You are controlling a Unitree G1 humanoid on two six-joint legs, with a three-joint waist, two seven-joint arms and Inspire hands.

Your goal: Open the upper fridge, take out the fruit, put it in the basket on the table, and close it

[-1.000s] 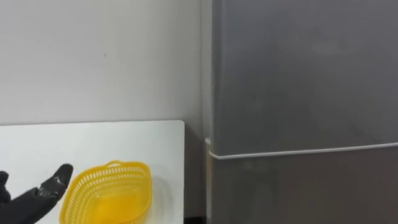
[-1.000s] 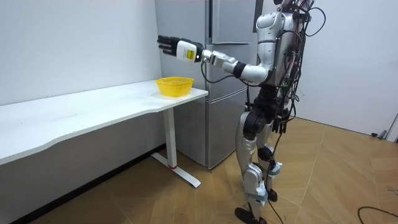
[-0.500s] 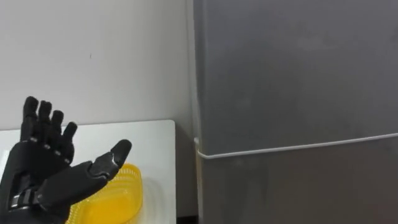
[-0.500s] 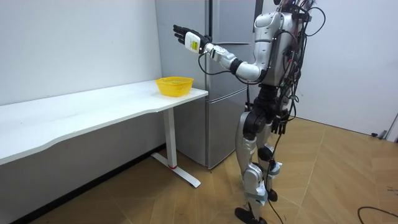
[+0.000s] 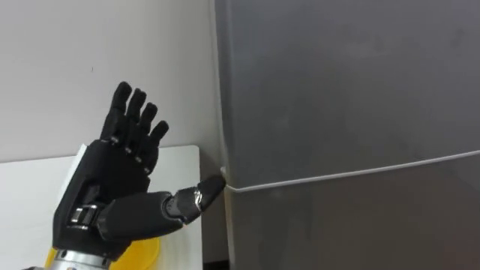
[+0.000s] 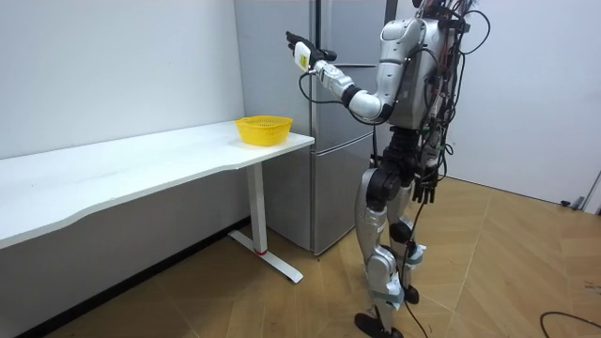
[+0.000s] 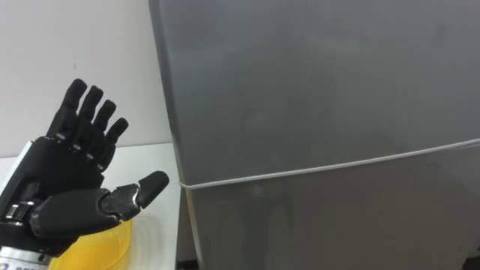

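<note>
The grey fridge (image 5: 345, 90) stands in front of me with its upper door (image 7: 322, 82) closed. A pale seam (image 5: 345, 177) divides it from the lower door. My left hand (image 5: 112, 187) is raised beside the fridge's left edge, open, palm towards the door and fingers spread upward. Its thumb tip lies close to the edge at the seam's height; contact cannot be told. It holds nothing. In the room view I stand upright facing the fridge (image 6: 343, 28), the left hand (image 6: 302, 52) lifted at shoulder height and the right hand (image 6: 427, 188) hanging by my hip.
A yellow mesh basket (image 6: 263, 129) sits on the end of the white table (image 6: 141, 160) nearest the fridge, partly hidden behind my left hand in the eye views (image 7: 105, 247). A white wall rises behind the table. Wooden floor lies around me.
My left hand has risen from low over the basket and swung right, up to the fridge's left edge. The eye view has also shifted a little rightward.
</note>
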